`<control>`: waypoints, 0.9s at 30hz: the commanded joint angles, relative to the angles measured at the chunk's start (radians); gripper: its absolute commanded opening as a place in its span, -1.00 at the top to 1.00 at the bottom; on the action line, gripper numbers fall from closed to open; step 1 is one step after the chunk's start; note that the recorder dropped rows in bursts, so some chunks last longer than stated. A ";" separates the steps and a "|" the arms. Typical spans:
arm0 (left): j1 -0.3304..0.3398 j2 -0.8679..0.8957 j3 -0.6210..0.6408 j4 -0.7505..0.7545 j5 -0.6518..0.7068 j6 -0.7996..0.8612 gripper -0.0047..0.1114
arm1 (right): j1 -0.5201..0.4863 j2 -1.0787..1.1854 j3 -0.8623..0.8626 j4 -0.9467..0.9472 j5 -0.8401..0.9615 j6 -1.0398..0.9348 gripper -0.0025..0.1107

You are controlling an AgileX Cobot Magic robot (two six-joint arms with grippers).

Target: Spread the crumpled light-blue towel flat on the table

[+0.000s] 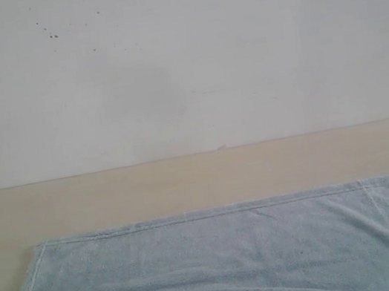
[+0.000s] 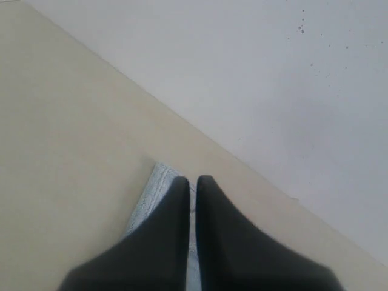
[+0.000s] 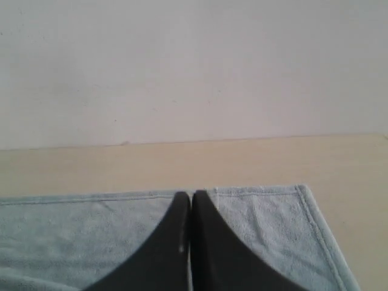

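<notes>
The light-blue towel lies spread over the beige table, its far hem straight and its far left corner flat, with soft wrinkles toward the right. Neither gripper shows in the exterior view. In the left wrist view my left gripper hovers over a hemmed towel corner, its black fingers shut to a thin slit with nothing pinched that I can see. In the right wrist view my right gripper is shut over the towel, at its far hem and near its right corner.
A white wall with a few dark specks rises directly behind the table. A strip of bare table separates the towel's far hem from the wall. Bare table also lies beside the left corner.
</notes>
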 commanded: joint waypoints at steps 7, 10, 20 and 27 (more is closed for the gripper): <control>-0.001 0.004 0.002 -0.003 -0.005 0.007 0.85 | 0.001 0.005 0.030 0.026 0.076 0.157 0.96; -0.001 0.004 0.002 -0.003 -0.005 0.007 0.85 | 0.001 0.005 0.030 0.026 0.078 0.156 0.96; -0.001 0.004 0.002 -0.004 -0.003 0.007 0.85 | 0.001 -0.087 0.110 -0.061 -0.067 0.015 0.96; -0.001 -0.002 0.002 0.017 0.000 0.007 0.85 | 0.001 -0.087 0.118 -0.104 -0.042 0.015 0.96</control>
